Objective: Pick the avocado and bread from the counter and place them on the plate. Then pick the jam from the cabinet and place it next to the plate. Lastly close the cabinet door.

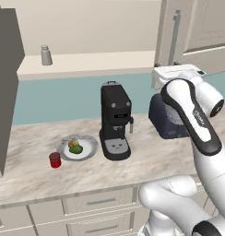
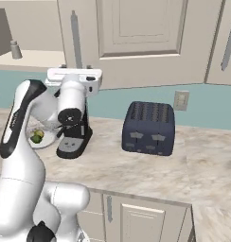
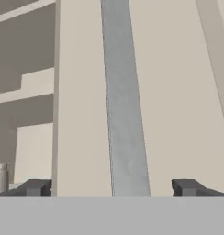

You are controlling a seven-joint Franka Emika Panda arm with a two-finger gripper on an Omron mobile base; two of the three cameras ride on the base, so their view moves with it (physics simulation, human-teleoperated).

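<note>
The white plate point(image 1: 89, 148) sits on the counter point(image 1: 156, 161), left of the coffee machine. The golden-brown bread point(image 1: 73, 144) and the green avocado point(image 1: 76, 150) lie on it, also seen as the bread point(image 2: 39, 133) and avocado point(image 2: 36, 139). The red jam point(image 1: 55, 160) stands on the counter just left of the plate. The cabinet point(image 1: 96, 60) is open, its right door point(image 2: 136, 28) swung out. My gripper point(image 3: 113, 187) is open and empty, with the door's silver handle point(image 3: 125, 101) running up between its fingertips point(image 3: 38, 187).
A black coffee machine point(image 1: 115, 122) stands right of the plate and a dark blue toaster point(image 2: 149, 127) further right. A grey-white shaker point(image 1: 46, 55) stands on the cabinet shelf. The cabinet's left door point(image 1: 6, 83) hangs open over the counter's left end.
</note>
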